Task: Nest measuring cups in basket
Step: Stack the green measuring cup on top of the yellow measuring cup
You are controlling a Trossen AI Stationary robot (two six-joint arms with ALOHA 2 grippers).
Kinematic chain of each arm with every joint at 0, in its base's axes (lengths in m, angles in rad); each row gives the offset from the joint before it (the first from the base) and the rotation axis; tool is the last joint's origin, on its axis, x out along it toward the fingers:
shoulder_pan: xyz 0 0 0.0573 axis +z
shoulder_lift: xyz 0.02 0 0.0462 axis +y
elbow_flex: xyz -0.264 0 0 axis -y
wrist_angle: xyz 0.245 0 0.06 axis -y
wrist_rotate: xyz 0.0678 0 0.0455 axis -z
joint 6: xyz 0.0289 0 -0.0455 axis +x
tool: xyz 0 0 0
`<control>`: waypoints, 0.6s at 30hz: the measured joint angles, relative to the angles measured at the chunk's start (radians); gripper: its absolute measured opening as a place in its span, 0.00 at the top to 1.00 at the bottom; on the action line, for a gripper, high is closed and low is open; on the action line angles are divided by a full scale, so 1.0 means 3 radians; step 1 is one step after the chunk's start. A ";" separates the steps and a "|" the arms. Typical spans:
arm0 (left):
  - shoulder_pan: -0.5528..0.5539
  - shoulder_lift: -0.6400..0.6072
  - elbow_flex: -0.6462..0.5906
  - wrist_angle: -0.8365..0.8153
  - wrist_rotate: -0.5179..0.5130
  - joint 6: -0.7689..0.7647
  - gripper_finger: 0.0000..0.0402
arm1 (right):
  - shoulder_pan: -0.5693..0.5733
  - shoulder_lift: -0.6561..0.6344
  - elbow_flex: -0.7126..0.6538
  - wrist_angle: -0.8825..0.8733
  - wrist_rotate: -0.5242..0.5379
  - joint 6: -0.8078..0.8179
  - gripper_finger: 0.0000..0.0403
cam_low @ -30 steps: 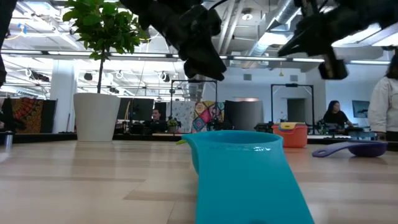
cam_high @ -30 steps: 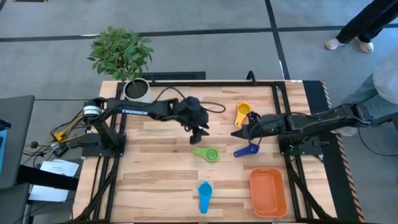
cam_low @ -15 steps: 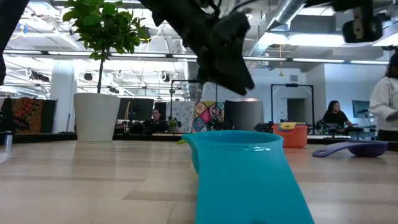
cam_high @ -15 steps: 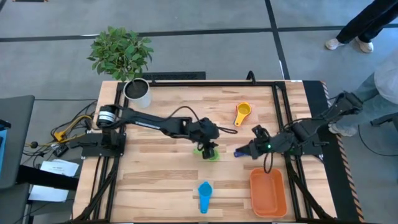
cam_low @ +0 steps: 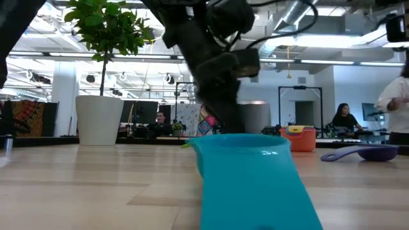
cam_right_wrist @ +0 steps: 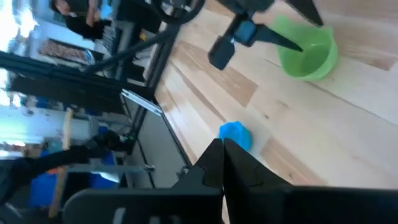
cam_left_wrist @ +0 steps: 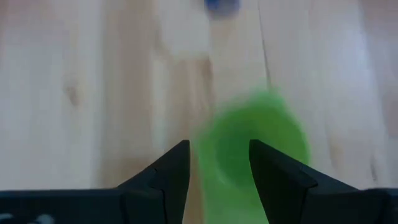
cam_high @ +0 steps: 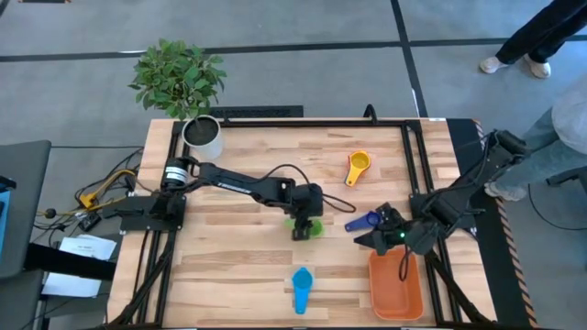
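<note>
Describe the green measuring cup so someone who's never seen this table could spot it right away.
Start at the orange basket near the table's front right corner, then look toward the table's middle. The green measuring cup lies there under the left gripper, the only green scoop.

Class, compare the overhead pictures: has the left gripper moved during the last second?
Yes. The left gripper moved away from the white plant pot, coming down over the green cup.

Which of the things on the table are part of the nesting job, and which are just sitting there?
Job:
- green plastic measuring cup, left gripper open around it
- dark blue plastic measuring cup
- yellow plastic measuring cup
- light blue plastic measuring cup
- shallow orange plastic basket

Lying about:
- white pot with leafy plant
</note>
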 joint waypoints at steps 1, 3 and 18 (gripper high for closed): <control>0.0000 0.0016 -0.0006 -0.0034 0.0019 0.0006 0.62 | 0.0006 0.0012 0.0002 0.0031 0.0032 0.0036 0.96; -0.0002 0.0051 -0.0003 -0.0023 -0.0003 0.0009 0.62 | 0.0017 0.0032 0.0003 0.0028 0.0080 0.0049 0.97; 0.0140 0.0045 -0.0003 -0.0101 -0.0049 -0.0041 0.97 | 0.0008 0.0049 0.0003 0.0129 0.0390 0.0110 0.97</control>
